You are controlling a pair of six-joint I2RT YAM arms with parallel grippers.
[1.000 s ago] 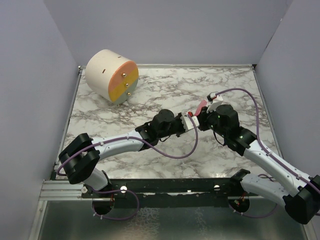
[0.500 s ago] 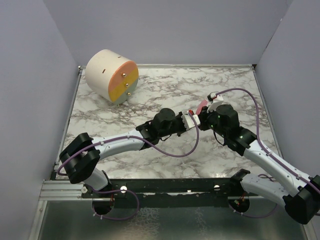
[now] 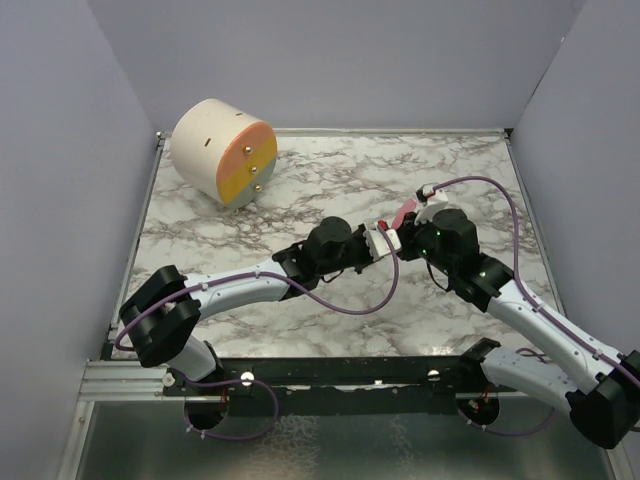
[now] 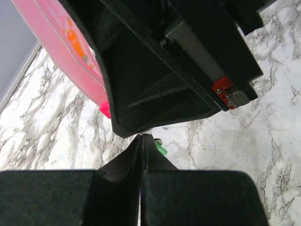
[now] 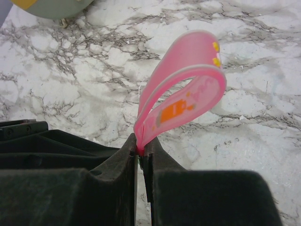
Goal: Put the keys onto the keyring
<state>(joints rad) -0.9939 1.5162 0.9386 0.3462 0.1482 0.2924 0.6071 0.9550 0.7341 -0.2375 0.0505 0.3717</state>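
Overhead, the two arms meet nose to nose above the middle of the marble table (image 3: 330,180), the left gripper (image 3: 381,240) and right gripper (image 3: 400,238) almost touching. The right gripper's jaws are clamped on the keyring (image 5: 188,89), pinching the base of its pink strip (image 3: 404,213), which is folded into a loop. The loop rises straight out of the fingertips and away from the hand. From above, its long axis runs toward the far edge of the table, leaning a little to the right. In the right wrist view it curves up and to the right, with an orange mark on its inner face.

The left gripper (image 4: 142,137) is pressed fully together, with the green key (image 4: 161,148) nipped at its very tip, just under the black body of the right gripper. Only a sliver of green shows, so which way the key points cannot be told. The pink strip hangs up and to the left of that tip.
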